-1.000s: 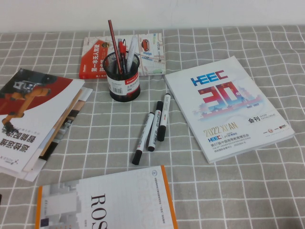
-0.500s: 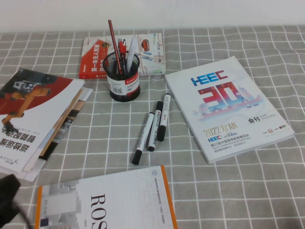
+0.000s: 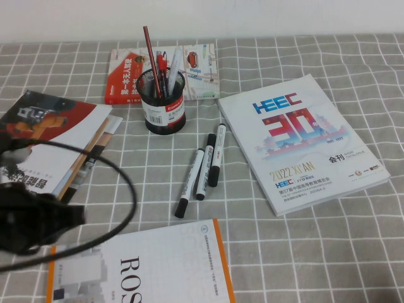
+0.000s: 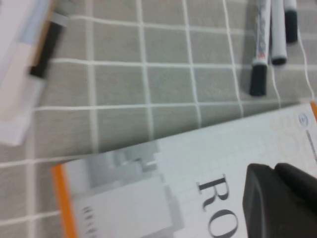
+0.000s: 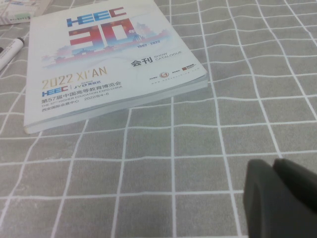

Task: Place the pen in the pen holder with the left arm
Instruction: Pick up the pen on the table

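My high camera sits raised on the robot's side, looking down across the checked tablecloth [image 3: 303, 252] toward the far wall. My left wrist camera hangs close above the cloth, facing down past the left gripper [image 4: 280, 198] onto the orange-edged book [image 4: 163, 193] and the three markers [image 4: 270, 44]; the high view shares both. My right wrist camera rides low behind the right gripper [image 5: 280, 196], looking along the cloth at the HEEC catalogue [image 5: 109, 59], also shared with the high view.

Office or lab desk setting: grey checked tablecloth [image 3: 328, 240], conference catalogue [image 3: 300, 142], ROS book [image 3: 145, 268], stacked robotics magazines [image 3: 47, 145], and a mesh pen holder [image 3: 164, 104] holding pens.
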